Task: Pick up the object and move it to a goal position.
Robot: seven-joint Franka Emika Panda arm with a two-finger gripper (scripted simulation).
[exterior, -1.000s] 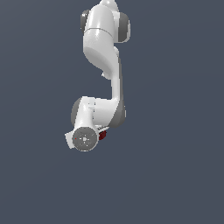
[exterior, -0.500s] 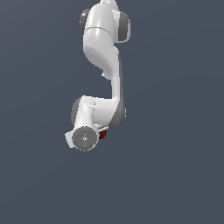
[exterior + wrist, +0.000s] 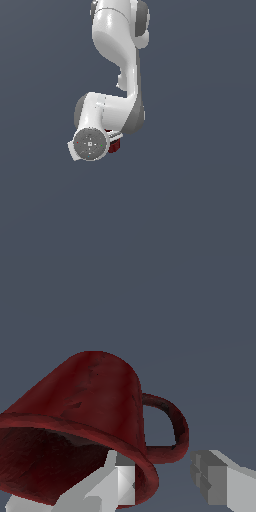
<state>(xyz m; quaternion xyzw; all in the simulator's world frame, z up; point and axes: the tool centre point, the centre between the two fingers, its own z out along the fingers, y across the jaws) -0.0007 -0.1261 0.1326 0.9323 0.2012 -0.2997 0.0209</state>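
Note:
The dark red mug (image 3: 95, 401) fills the wrist view, with its dark opening toward the camera and its looped handle (image 3: 172, 428) off to one side. My gripper (image 3: 160, 476) straddles the mug's rim next to the handle. One finger (image 3: 117, 481) is inside the opening against the wall. The other finger (image 3: 215, 481) is outside, with a gap between it and the rim, so the jaws stand open. In the exterior view only a small red part of the mug (image 3: 115, 145) shows beside the round wrist flange (image 3: 90, 144), which hides the gripper.
The white arm (image 3: 120, 55) reaches down from the top of the exterior view and folds at the elbow (image 3: 132, 115). The ground around it is a plain dark grey-blue surface (image 3: 200, 200) with no other objects in sight.
The arm has moved up and slightly left in the exterior view, and more of the red mug shows than before.

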